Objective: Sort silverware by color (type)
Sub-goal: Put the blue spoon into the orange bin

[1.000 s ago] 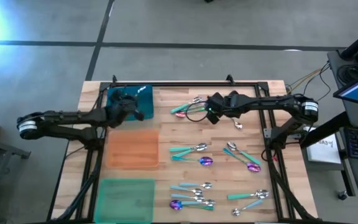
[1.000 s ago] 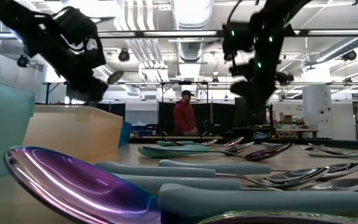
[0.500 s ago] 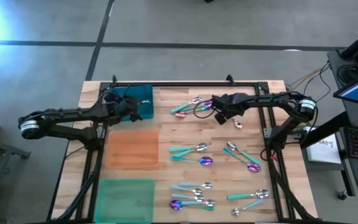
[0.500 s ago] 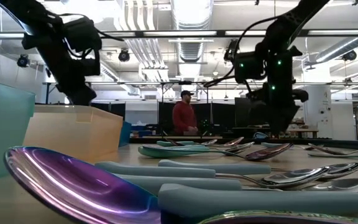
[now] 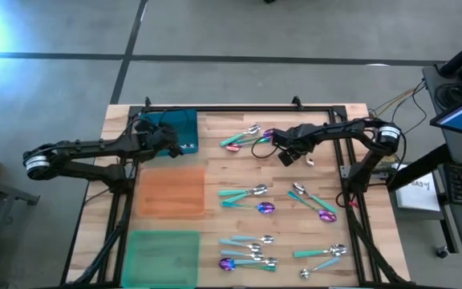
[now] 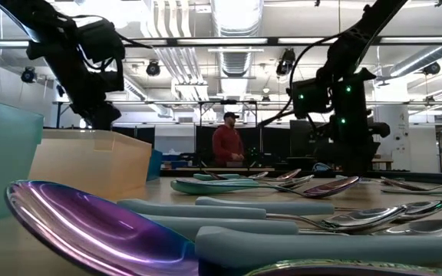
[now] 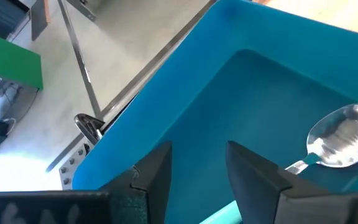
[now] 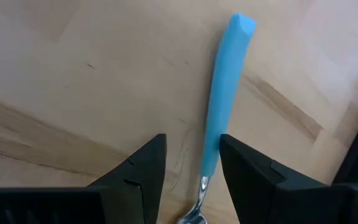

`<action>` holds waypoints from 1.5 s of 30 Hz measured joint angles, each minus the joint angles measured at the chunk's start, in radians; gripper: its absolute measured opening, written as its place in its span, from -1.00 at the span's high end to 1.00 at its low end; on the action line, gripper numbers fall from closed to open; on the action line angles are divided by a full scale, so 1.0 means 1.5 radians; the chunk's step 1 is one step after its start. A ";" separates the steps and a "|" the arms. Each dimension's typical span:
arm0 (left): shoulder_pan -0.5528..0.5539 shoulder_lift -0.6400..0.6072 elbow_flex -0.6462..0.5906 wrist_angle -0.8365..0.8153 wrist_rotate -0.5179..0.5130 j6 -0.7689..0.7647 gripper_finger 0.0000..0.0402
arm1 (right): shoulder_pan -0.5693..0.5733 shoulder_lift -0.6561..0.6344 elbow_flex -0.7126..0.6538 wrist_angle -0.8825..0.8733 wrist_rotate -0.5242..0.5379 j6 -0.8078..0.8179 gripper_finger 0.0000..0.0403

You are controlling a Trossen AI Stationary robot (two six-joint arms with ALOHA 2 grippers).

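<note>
From above, the left gripper (image 5: 171,138) hung over the blue tray (image 5: 184,122) at the table's far left corner, while the right gripper (image 5: 289,150) sat low by the far cluster of silverware (image 5: 247,138).

At table height, a purple spoon (image 6: 98,222) filled the foreground.

The left wrist view showed its fingers (image 7: 151,177) apart and empty above a silver spoon (image 7: 340,137) in the tray.

The right wrist view showed parted fingers (image 8: 138,174) flanking a pale-blue-handled spoon (image 8: 219,106) lying on the wood.
</note>
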 joint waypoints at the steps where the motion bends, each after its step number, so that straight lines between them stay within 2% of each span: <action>1: 0.000 0.000 0.000 0.002 0.000 -0.005 0.35 | 0.000 0.006 0.000 -0.001 0.000 -0.002 0.28; 5: -0.008 0.000 0.000 0.009 0.009 -0.009 0.36 | 0.000 0.021 0.000 0.002 -0.002 -0.019 0.33; 14: -0.041 -0.001 0.000 0.066 0.115 -0.010 0.36 | -0.005 0.026 -0.002 0.013 -0.010 -0.042 0.73; 19: -0.074 -0.001 0.000 0.127 0.190 -0.010 0.36 | -0.006 0.026 -0.003 0.018 -0.017 -0.048 0.75; 25: -0.129 -0.001 0.000 0.247 0.321 -0.010 0.36 | -0.007 0.034 -0.003 0.026 -0.041 -0.088 0.71; 30: -0.188 -0.001 0.000 0.348 0.403 -0.011 0.36 | -0.009 0.042 -0.004 0.027 -0.045 -0.094 0.83; 36: -0.251 -0.001 0.001 0.391 0.403 -0.021 0.36 | -0.009 0.035 -0.004 0.026 -0.046 -0.105 0.91; 41: -0.263 -0.001 0.001 0.390 0.400 -0.038 0.36 | -0.009 -0.004 0.010 0.010 -0.051 -0.117 0.91; 45: -0.263 -0.001 0.000 0.390 0.364 -0.040 0.36 | -0.005 -0.058 0.020 0.028 -0.106 -0.122 0.92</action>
